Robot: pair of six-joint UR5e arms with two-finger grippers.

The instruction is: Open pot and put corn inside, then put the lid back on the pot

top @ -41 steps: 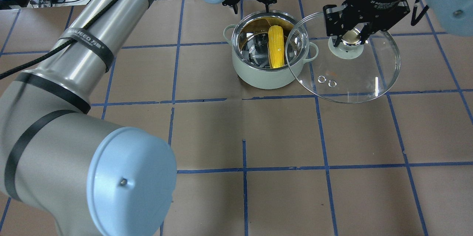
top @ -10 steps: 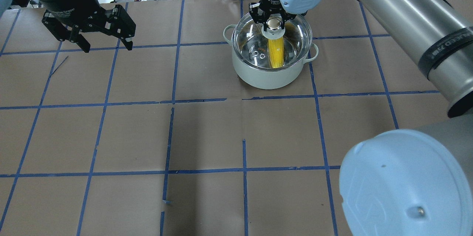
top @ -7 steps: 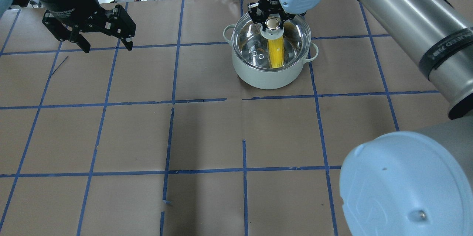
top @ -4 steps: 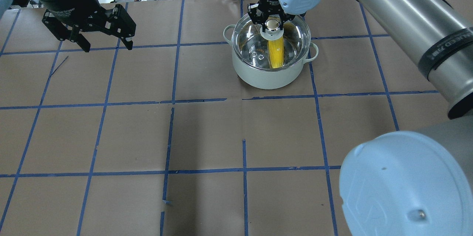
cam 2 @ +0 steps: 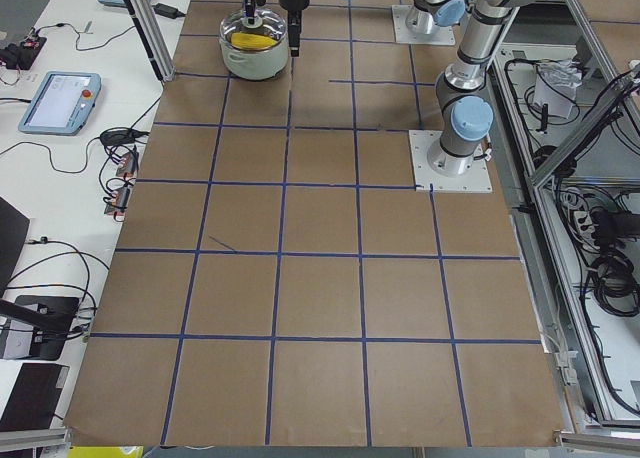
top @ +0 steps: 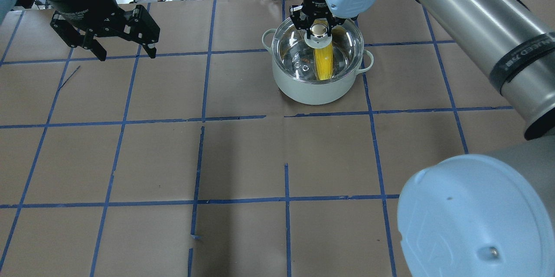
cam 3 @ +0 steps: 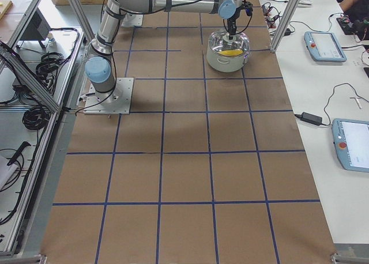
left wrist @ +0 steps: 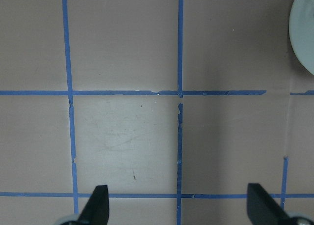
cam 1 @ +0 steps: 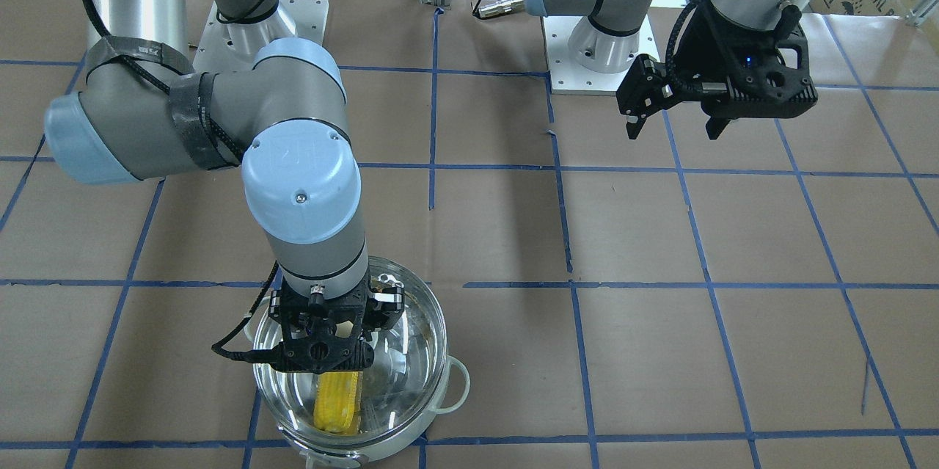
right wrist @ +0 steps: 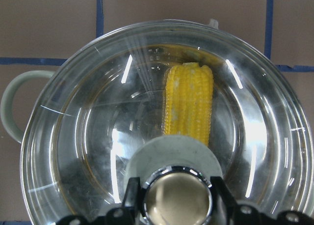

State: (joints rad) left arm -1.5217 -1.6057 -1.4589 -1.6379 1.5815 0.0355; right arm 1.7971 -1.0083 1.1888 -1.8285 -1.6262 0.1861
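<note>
The right pincer (right wrist: 172, 198) is clamping the knob (right wrist: 176, 204) of the glass lid (right wrist: 93, 136), seating it squarely on the pot (top: 312, 90). The corn cob (right wrist: 189, 104) is lying inside the pot, just below this pincer. The left pincer (top: 127, 56) is hanging wide open over the bench (top: 243, 160), well apart, out of the way.

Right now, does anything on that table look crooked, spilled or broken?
Nothing serious. The lid sits squarely on the pot, the corn lies inside, and the right tool straddles the knob. Nothing looks spilled. The only oddity is the blue tape grid, which has small gaps and frayed ends.
</note>
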